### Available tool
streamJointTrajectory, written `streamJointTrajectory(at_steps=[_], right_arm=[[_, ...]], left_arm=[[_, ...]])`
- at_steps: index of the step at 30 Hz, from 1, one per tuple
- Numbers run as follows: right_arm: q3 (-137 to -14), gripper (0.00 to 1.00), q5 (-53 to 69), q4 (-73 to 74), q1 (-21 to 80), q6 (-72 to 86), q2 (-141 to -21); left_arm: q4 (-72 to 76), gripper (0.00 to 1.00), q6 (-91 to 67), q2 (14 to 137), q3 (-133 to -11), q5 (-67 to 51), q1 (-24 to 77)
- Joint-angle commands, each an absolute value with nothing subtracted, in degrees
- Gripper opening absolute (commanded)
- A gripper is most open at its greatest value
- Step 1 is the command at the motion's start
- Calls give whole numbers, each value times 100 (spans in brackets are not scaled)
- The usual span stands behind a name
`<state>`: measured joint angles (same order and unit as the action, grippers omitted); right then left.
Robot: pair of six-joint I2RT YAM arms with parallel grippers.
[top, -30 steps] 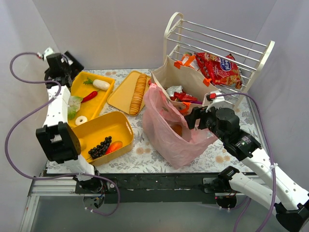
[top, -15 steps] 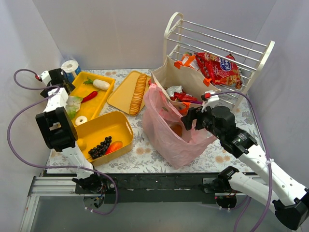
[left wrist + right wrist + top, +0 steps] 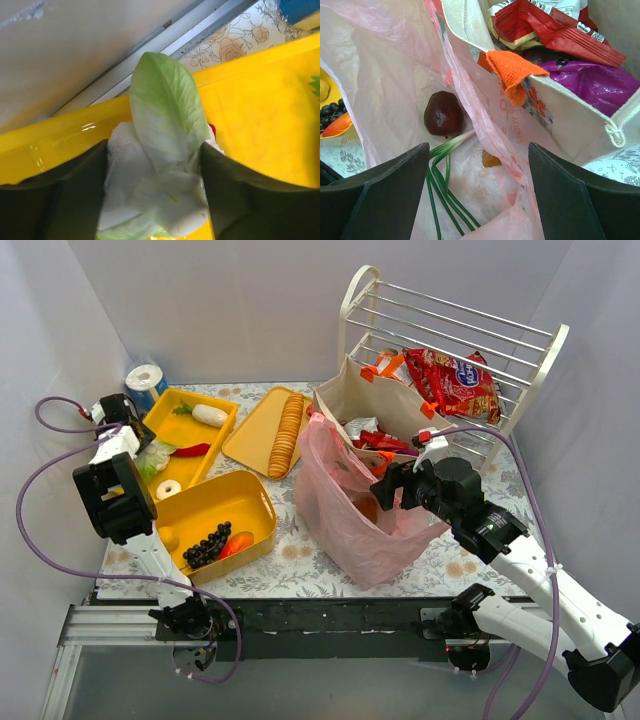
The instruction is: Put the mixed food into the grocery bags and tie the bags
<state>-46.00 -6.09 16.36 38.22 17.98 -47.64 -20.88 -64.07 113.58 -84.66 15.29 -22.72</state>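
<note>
Since a second ago the left arm has swung down from the back-left corner, uncovering a blue-white roll (image 3: 147,383). The left gripper (image 3: 154,150) now sits low in the yellow tray (image 3: 165,402) at the tabletop's left edge, fingers either side of a lettuce leaf (image 3: 162,110); can't tell if it's clamped yet. The right gripper (image 3: 477,150) has crept left and hangs spread wide, empty, over the pink bag (image 3: 350,530) mid-table near the front edge. Inside the bag are a dark red fruit (image 3: 442,114), green stalks (image 3: 442,190) and a small yellow piece (image 3: 490,159). The beige tote (image 3: 365,400) just behind it holds a red packet (image 3: 550,25) and a purple packet (image 3: 590,82). The tabletop (image 3: 300,565) has a floral cover; white rack (image 3: 450,320) at the back-right corner; plain pale walls.
</note>
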Motion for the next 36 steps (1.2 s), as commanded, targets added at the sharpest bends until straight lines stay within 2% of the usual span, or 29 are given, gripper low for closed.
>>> streamJointTrajectory(at_steps=[1, 2, 3, 6, 9, 15, 17, 20, 22, 27, 33, 36], right_arm=[[-4685, 86, -589, 1354, 3797, 1872, -4632], [-4676, 86, -598, 1362, 3806, 1872, -4623], [-4676, 86, -598, 1354, 3797, 1881, -4606], [-4737, 86, -589, 1362, 3806, 1846, -4605], [-4939, 86, -615, 1450, 3797, 1680, -4658], [-5185, 86, -720, 1433, 3797, 1398, -4684], [-5220, 86, -729, 1397, 3788, 1310, -4728], [-5326, 86, -861, 1642, 3797, 1283, -4869], [-5335, 86, -1071, 1792, 3797, 1283, -4869], [-5204, 89, -1345, 2100, 3788, 880, -4834], [-4817, 88, -977, 1768, 3797, 651, -5001], [-4632, 87, -923, 1442, 3788, 476, -5211]], left_arm=[[-2452, 52, -6249, 11259, -8288, 1195, -2233], [-2443, 46, -6249, 11189, -8279, 1195, -2224], [-2443, 36, -6223, 11084, -8297, 1195, -2206], [-2426, 23, -6144, 10664, -8367, 1090, -2118], [-2391, 17, -6108, 10067, -8429, 871, -1978], [-2163, 13, -5977, 8747, -8508, 334, -1320], [-2013, 13, -5758, 8307, -8727, 448, -539], [-1855, 13, -5853, 8008, -9175, -296, 394], [-1750, 13, -5889, 7963, -9464, -957, 1076], [-1530, 12, -5625, 8033, -9624, -985, 3115], [-1002, 11, -5520, 8384, -9554, -967, 4322], [-967, 11, -5405, 8542, -9536, -1089, 4552]])
